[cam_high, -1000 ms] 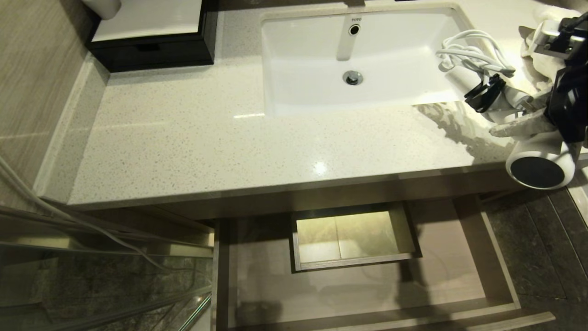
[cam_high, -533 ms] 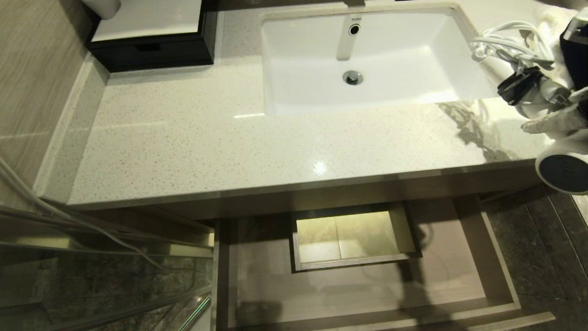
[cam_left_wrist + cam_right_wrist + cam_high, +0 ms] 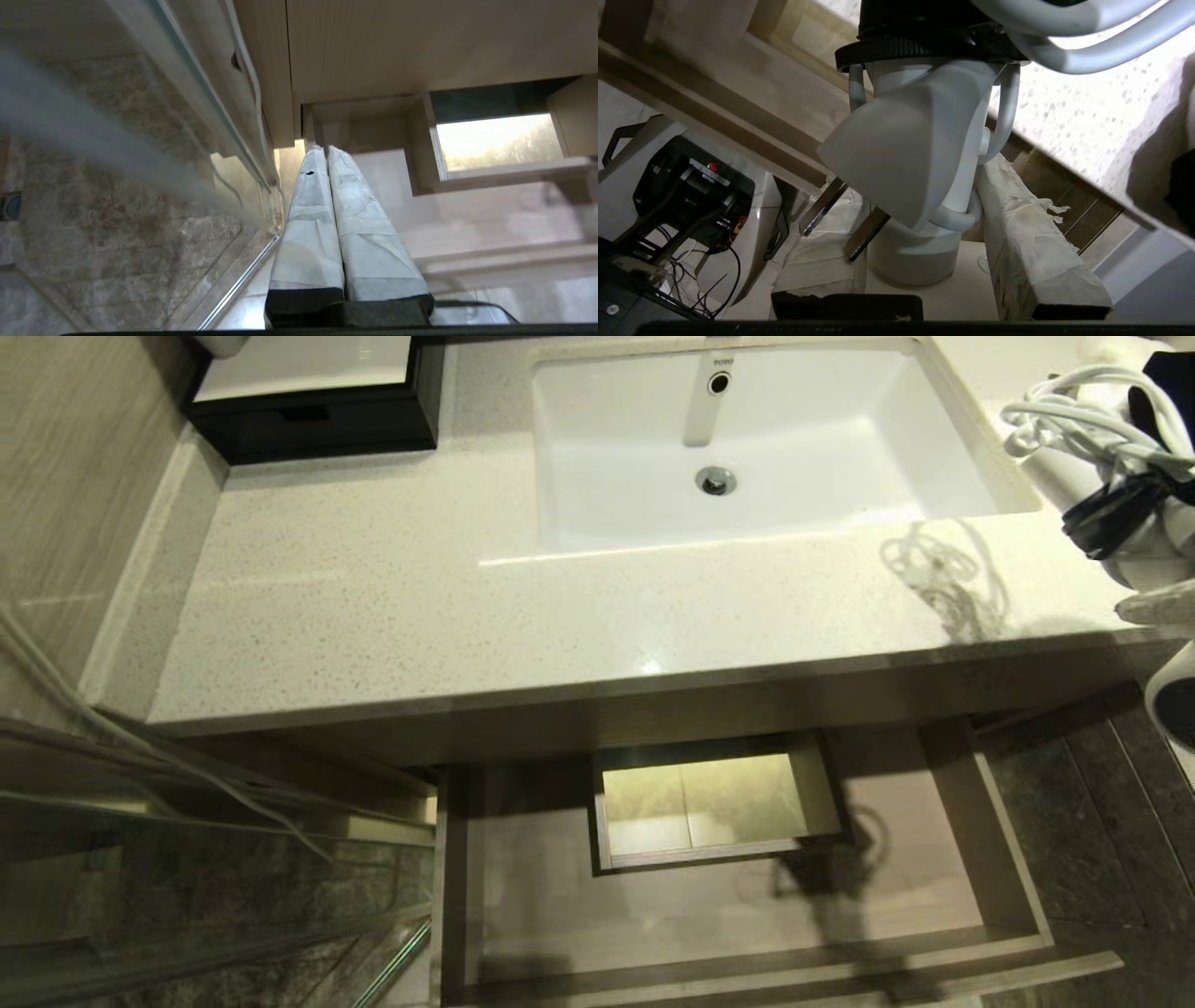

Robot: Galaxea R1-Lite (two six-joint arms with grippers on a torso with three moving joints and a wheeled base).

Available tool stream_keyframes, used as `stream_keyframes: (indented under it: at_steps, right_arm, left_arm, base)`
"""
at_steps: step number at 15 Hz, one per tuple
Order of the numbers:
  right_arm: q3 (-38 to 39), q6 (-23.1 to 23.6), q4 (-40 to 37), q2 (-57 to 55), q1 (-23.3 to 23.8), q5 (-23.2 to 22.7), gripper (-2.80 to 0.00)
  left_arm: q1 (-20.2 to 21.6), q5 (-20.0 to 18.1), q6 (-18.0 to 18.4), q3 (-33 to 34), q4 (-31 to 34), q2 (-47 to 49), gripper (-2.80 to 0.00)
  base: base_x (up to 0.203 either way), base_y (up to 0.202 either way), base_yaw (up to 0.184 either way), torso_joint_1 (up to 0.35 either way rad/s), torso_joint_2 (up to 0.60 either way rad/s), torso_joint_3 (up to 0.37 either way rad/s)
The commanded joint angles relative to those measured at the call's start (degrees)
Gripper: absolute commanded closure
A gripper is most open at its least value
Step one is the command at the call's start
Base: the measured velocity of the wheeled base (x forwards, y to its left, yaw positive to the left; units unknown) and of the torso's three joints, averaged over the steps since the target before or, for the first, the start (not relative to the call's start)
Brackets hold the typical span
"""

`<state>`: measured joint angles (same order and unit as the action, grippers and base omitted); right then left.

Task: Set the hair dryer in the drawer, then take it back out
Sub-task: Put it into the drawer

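The hair dryer (image 3: 1134, 495) is held in the air at the right edge of my head view, over the tabletop's front right corner and partly beyond it. Its white body (image 3: 920, 154) sits between the taped fingers (image 3: 1027, 238) of the right claw (image 3: 920, 261), which is clamped on it. The white cord (image 3: 1083, 415) is looped in a bundle and bound by a black tie (image 3: 1111, 513). Part of the dark round barrel end (image 3: 1178, 705) shows below, past the tabletop's front edge. The cord bundle casts a tangled shadow (image 3: 943, 579) on the tabletop near that front right corner.

The drawer (image 3: 1013, 859) stands pulled out below the tabletop's front edge, with nothing lying on its floor; the boxed rectangular cut-out (image 3: 705, 803) is at its middle back.

The speckled tabletop (image 3: 392, 616) carries a white sink (image 3: 747, 448) toward its back right, with a round drain (image 3: 715, 481) in it, and a black box (image 3: 313, 406) at its back left corner.

The left claw (image 3: 327, 154) hangs low beside the drawer's left side, its two taped fingers (image 3: 359, 224) pressed together on nothing.
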<state>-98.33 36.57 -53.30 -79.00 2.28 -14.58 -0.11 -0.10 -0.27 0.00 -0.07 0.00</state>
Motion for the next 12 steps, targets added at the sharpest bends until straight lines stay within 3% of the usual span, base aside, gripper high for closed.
stream_keyframes:
  at_steps: [1, 12]
  right_arm:
    - [1.09, 0.08, -0.19, 2.65, 0.01, -0.05, 0.0]
    - [9.12, -0.19, 0.56, 9.83, 2.38, -0.1, 0.0]
  left_arm:
    - [-0.06, 0.01, -0.01, 0.04, -0.02, 0.0, 0.0]
    - [0.02, 0.1, -0.08, 0.0, -0.02, 0.0, 0.0]
  base:
    - [0.0, 0.0, 0.0, -0.347, 0.16, -0.158]
    - [0.0, 0.0, 0.0, -0.31, 0.09, -0.214]
